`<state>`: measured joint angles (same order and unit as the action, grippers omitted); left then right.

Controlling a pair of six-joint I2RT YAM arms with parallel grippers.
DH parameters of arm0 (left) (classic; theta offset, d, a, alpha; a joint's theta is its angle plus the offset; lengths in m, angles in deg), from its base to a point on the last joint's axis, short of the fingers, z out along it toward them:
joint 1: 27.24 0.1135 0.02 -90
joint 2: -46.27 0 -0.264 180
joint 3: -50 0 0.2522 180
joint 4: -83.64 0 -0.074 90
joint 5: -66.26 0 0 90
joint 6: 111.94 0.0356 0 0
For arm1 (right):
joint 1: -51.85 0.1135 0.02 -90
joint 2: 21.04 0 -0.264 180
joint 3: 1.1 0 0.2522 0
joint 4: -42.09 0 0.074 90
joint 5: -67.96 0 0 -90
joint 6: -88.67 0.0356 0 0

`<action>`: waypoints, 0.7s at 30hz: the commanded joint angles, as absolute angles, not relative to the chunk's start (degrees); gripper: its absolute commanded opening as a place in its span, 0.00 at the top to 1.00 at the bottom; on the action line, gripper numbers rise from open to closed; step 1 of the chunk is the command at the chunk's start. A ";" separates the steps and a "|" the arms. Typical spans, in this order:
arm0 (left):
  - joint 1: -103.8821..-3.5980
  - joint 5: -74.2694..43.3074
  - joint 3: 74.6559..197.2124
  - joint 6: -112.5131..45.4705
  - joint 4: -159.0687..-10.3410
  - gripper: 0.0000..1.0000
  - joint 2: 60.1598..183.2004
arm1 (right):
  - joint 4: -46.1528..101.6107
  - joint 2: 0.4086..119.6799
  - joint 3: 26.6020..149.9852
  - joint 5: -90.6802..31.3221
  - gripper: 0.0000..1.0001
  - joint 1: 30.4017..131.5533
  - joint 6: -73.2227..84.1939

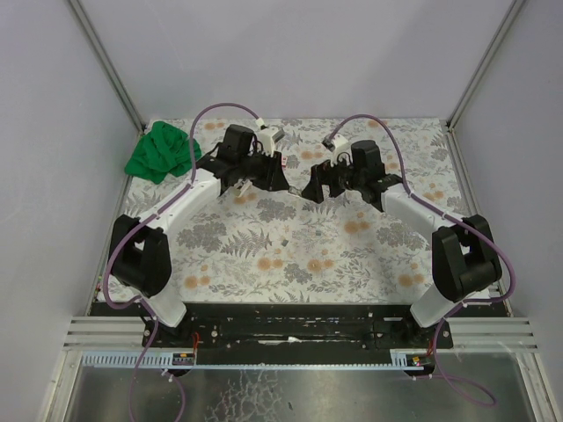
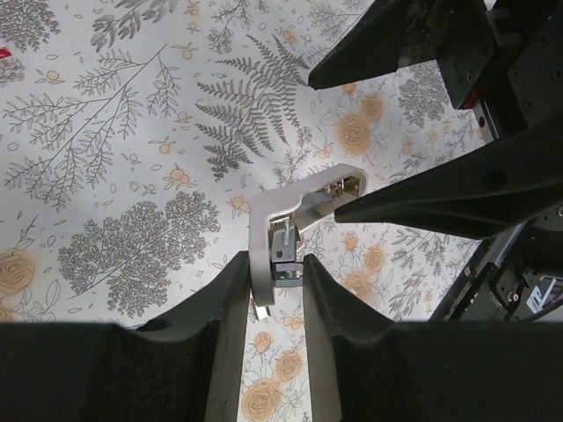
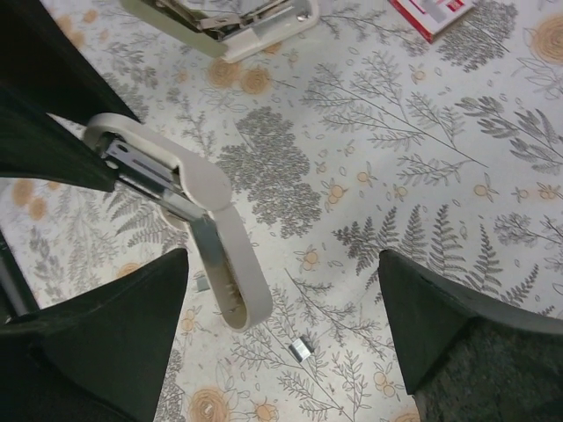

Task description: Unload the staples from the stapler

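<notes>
The white stapler [image 2: 260, 230] is swung open into an L shape, with its metal staple rail [image 2: 283, 255] exposed. My left gripper [image 2: 273, 264] is shut on one end of it and holds it above the table. In the right wrist view the stapler [image 3: 230, 255] hangs between the wide-open fingers of my right gripper [image 3: 281, 264], which touch nothing. A short staple strip [image 3: 300, 350] lies on the cloth below, and a smaller bit [image 3: 201, 283] lies beside the stapler. In the top view both grippers, left [image 1: 280, 176] and right [image 1: 310, 189], meet at mid-table and the stapler shows between them.
A floral cloth [image 1: 264, 255] covers the table. A green rag [image 1: 158, 151] lies at the back left. A second open beige stapler-like object [image 3: 224, 22] and a red-and-white box [image 3: 435, 10] lie beyond the right gripper. A loose staple bit [image 1: 284, 239] lies mid-table.
</notes>
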<state>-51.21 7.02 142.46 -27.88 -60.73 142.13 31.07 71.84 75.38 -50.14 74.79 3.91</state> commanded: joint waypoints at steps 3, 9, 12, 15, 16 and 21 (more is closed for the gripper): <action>-50.62 12.80 141.67 -26.93 -64.58 0.82 139.94 | 36.15 71.34 76.38 -65.51 0.06 73.76 4.49; -50.60 13.76 141.64 -25.98 -64.76 0.81 139.66 | 33.70 72.64 78.23 -69.83 0.07 73.79 2.63; -50.62 11.87 140.81 -24.54 -65.47 0.82 139.11 | 33.20 72.72 78.01 -70.95 0.05 73.78 0.75; -50.56 11.26 139.01 -22.87 -67.35 0.82 138.07 | 31.27 73.42 78.69 -72.21 0.05 73.65 -2.20; -50.62 11.47 138.31 -21.98 -67.92 0.82 137.76 | 30.20 73.83 79.21 -72.86 0.05 73.45 -3.13; -50.62 11.78 133.69 -19.11 -74.37 0.85 135.26 | 26.90 73.92 80.10 -77.54 0.04 72.01 -6.52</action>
<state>-50.86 11.61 136.78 -22.89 -64.86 138.43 29.17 74.36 77.26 -71.71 73.37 -2.10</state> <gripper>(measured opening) 0.262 0.950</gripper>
